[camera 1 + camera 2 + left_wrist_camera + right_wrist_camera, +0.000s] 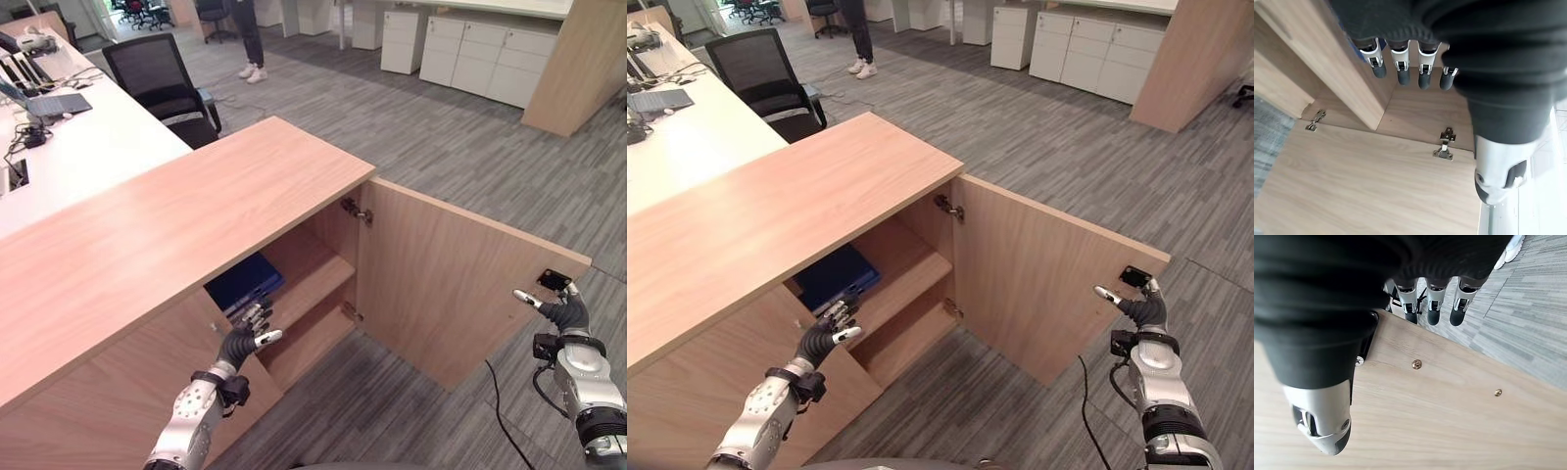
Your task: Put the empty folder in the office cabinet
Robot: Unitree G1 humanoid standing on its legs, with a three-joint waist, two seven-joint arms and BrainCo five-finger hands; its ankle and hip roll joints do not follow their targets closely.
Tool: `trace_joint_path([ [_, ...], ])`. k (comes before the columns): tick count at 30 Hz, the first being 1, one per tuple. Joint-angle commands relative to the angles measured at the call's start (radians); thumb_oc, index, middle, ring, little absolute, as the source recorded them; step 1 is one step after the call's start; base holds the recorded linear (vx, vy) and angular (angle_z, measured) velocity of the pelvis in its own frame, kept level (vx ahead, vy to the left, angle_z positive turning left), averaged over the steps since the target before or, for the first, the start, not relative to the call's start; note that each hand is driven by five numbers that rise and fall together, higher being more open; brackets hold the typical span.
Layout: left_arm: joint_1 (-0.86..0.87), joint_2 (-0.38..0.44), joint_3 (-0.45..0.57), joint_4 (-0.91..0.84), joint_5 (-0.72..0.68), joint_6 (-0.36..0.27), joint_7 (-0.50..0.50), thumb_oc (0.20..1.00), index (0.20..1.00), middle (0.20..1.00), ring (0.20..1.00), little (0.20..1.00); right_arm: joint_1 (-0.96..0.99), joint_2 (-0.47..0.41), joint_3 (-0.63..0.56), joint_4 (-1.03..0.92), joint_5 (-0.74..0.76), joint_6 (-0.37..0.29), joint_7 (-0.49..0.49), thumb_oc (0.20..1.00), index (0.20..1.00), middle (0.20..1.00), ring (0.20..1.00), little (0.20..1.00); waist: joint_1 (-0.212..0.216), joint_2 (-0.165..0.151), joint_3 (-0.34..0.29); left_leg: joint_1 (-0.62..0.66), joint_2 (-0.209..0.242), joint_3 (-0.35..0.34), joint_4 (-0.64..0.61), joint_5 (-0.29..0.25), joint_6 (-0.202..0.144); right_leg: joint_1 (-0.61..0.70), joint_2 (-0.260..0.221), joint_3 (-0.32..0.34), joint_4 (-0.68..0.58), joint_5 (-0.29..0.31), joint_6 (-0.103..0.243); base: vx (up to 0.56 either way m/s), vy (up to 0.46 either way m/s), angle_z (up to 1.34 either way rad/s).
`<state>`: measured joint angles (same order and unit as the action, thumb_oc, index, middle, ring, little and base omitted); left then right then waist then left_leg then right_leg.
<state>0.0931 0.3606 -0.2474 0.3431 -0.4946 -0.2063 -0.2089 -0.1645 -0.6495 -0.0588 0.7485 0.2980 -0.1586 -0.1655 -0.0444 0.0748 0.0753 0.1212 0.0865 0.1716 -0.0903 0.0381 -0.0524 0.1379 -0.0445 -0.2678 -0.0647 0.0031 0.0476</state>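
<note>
Blue against pale wood, the folder (pixel 245 281) lies flat on the upper shelf (pixel 312 277) inside the open office cabinet (pixel 176 225), just beyond the fingertips of the left hand (pixel 243 340). That hand reaches toward the cabinet opening with its fingers straight and slightly spread, thumb held out to the side; it grips nothing. Whether the fingertips touch the folder's near edge or stop just short of it cannot be told from the head views. The left wrist view looks past the same extended fingers (pixel 1398 68) into the cabinet's interior and shows two metal hinges (pixel 1444 147) on the inner side of the door, along with a sliver of blue beside the hand's cover.

The right hand (pixel 560 311) sits at the far free edge of the open door (pixel 460 284), well apart from the folder, with the door standing between them. Its fingers are extended over the top corner of the door, near a small dark fitting (pixel 554 280), and the thumb points out toward the cabinet; it clasps nothing. The right wrist view shows these fingers (pixel 1434 303) straight, reaching past the door's wooden edge, with two small brass screws (pixel 1416 364) set in the panel below them.

Beyond the left hand, past the cabinet top, the head views show a white desk (pixel 88 147), a black office chair (pixel 162 83), and a person's legs (pixel 250 39) standing on the grey carpet (pixel 441 137).
</note>
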Motion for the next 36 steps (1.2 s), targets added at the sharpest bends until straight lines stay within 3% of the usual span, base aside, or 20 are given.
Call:
trace_joint_path([
  [1,-0.019,0.049,-0.005,-0.080,-0.010,-0.042,-0.005,1.000,1.000,1.000,1.000,1.000,-0.126,0.038,0.096,-0.013,-0.022,-0.034,0.042,1.000,1.000,1.000,1.000,1.000,0.044,-0.089,-0.029,0.044,-0.011,0.006,0.011,-0.063,-0.010,-0.014,-0.123,0.104,-0.006,0.021,0.132,0.00,0.000,0.00],
  [8,-0.023,0.041,-0.013,-0.084,0.004,-0.040,0.010,1.000,1.000,1.000,1.000,1.000,-0.146,0.146,0.199,-0.087,-0.040,-0.026,0.073,1.000,1.000,1.000,1.000,1.000,0.058,-0.091,-0.029,0.046,-0.006,-0.010,0.013,-0.061,-0.011,-0.001,-0.118,0.089,-0.003,0.011,0.125,0.00,0.000,0.00],
  [16,-0.028,0.011,0.036,-0.068,0.032,-0.041,0.033,1.000,1.000,1.000,1.000,1.000,0.046,0.258,0.236,-0.331,-0.031,-0.034,0.164,1.000,1.000,1.000,1.000,1.000,0.063,-0.098,-0.018,0.030,0.004,-0.044,0.016,-0.047,-0.022,0.006,-0.108,0.056,0.012,-0.010,0.112,0.00,-0.016,0.02],
  [24,-0.004,0.004,0.085,-0.072,0.037,-0.045,0.026,1.000,1.000,1.000,1.000,1.000,0.228,0.225,0.270,-0.560,-0.111,-0.047,0.279,1.000,1.000,1.000,1.000,1.000,0.064,-0.104,-0.003,-0.011,0.023,-0.094,0.023,-0.018,-0.046,0.003,-0.093,0.007,0.013,-0.028,0.098,-0.03,-0.065,0.24],
  [27,-0.026,0.007,0.086,-0.068,0.038,-0.057,0.036,1.000,1.000,1.000,1.000,1.000,0.239,0.200,0.302,-0.600,-0.132,-0.058,0.295,1.000,1.000,1.000,1.000,1.000,0.079,-0.104,0.048,-0.110,0.033,-0.121,0.119,0.009,-0.084,-0.004,-0.093,-0.016,-0.002,-0.028,0.090,-0.18,-0.050,0.26],
  [29,-0.055,-0.004,0.078,-0.060,0.036,-0.060,0.054,1.000,1.000,1.000,1.000,1.000,0.228,0.202,0.306,-0.603,-0.104,-0.062,0.285,1.000,1.000,1.000,1.000,1.000,0.070,-0.110,0.069,-0.188,0.052,-0.066,0.209,0.029,-0.088,-0.015,-0.114,-0.058,-0.008,-0.019,0.089,-0.23,0.021,0.63],
  [31,-0.075,-0.022,0.070,-0.045,0.027,-0.061,0.065,1.000,1.000,1.000,1.000,1.000,0.208,0.209,0.316,-0.597,-0.092,-0.067,0.268,1.000,1.000,1.000,1.000,1.000,0.027,-0.118,0.064,-0.182,0.148,0.165,0.307,-0.011,-0.069,-0.031,-0.136,-0.123,0.008,-0.025,0.078,-0.20,0.038,1.44],
  [33,-0.073,-0.018,0.065,-0.058,0.024,-0.060,0.061,1.000,1.000,1.000,1.000,1.000,0.196,0.210,0.326,-0.606,-0.107,-0.070,0.263,1.000,1.000,1.000,1.000,1.000,0.012,-0.121,0.055,-0.155,0.191,0.264,0.383,-0.038,-0.068,-0.038,-0.138,-0.161,0.023,-0.033,0.060,-0.12,0.016,1.38],
  [34,-0.076,-0.017,0.061,-0.054,0.025,-0.060,0.061,1.000,1.000,1.000,1.000,1.000,0.193,0.213,0.325,-0.609,-0.106,-0.069,0.262,1.000,1.000,1.000,1.000,1.000,0.009,-0.117,0.045,-0.128,0.188,0.259,0.388,-0.074,-0.081,-0.030,-0.133,-0.164,0.026,-0.055,0.059,-0.01,0.090,0.79],
  [36,-0.073,-0.019,0.042,-0.056,0.033,-0.053,0.054,1.000,1.000,1.000,1.000,1.000,0.211,0.233,0.313,-0.631,-0.100,-0.065,0.266,1.000,1.000,1.000,1.000,1.000,-0.004,-0.099,0.028,-0.059,0.143,0.280,0.268,-0.118,-0.066,-0.022,-0.138,-0.238,0.069,-0.052,0.064,0.04,0.172,0.99],
])
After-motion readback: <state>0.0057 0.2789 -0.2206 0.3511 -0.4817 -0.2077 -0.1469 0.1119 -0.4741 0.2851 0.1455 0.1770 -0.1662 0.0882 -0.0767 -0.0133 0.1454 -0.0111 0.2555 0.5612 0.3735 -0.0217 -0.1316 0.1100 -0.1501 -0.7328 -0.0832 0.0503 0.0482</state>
